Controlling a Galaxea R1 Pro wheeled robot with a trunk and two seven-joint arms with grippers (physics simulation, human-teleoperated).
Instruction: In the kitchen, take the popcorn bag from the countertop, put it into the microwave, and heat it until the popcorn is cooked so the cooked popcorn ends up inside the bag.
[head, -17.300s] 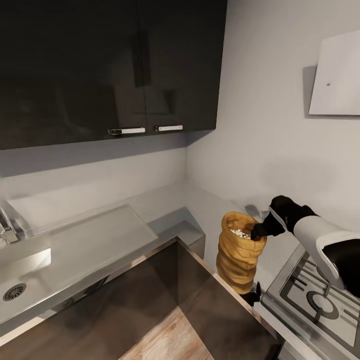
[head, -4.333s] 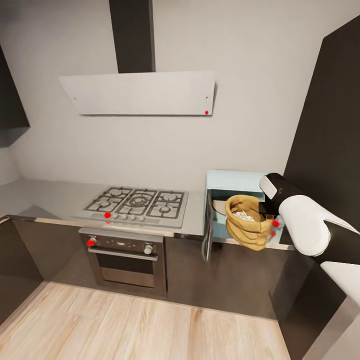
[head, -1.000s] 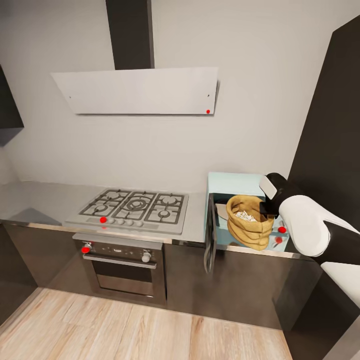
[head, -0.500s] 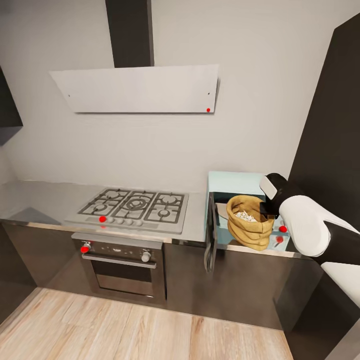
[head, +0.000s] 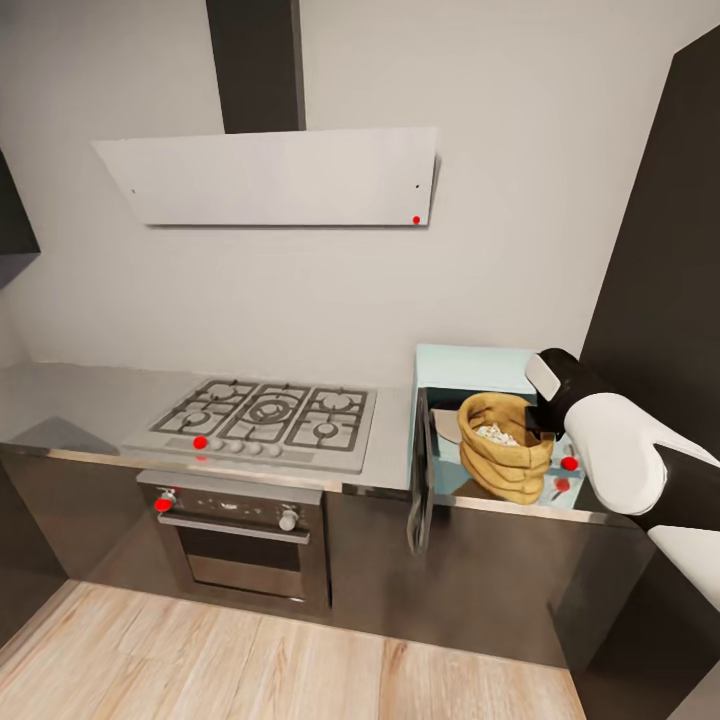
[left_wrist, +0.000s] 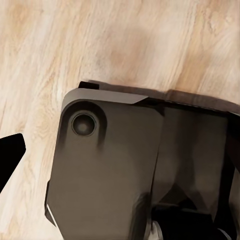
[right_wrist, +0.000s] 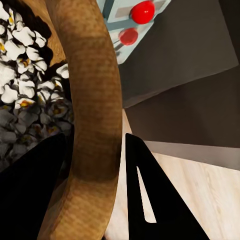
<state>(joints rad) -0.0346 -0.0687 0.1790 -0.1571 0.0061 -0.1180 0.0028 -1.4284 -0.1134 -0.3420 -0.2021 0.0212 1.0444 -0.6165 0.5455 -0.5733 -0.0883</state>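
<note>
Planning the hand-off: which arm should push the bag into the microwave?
The right. Its gripper already pinches the bag's rim at the open microwave; the left wrist camera looks down at the floor.

Popcorn bag (head: 504, 445): tan paper, matt and creased in ringed folds; its rolled rim (right_wrist: 95, 100) looked coarse and fibrous. Popcorn (right_wrist: 22, 60): whitish, lumpy, dull. Surface (head: 80, 395): grey brushed steel with a soft sheen. Hob (head: 265, 420) at frame centre: brushed metal under dark matt grates. Cabinet fronts (head: 500, 580): dark, glossy, reflective. Floor (head: 250, 665): light wood, visibly grained. Microwave (head: 470, 365): smooth pale-blue casing. Right hand (right_wrist: 95, 195): black, matt fingers.
</note>
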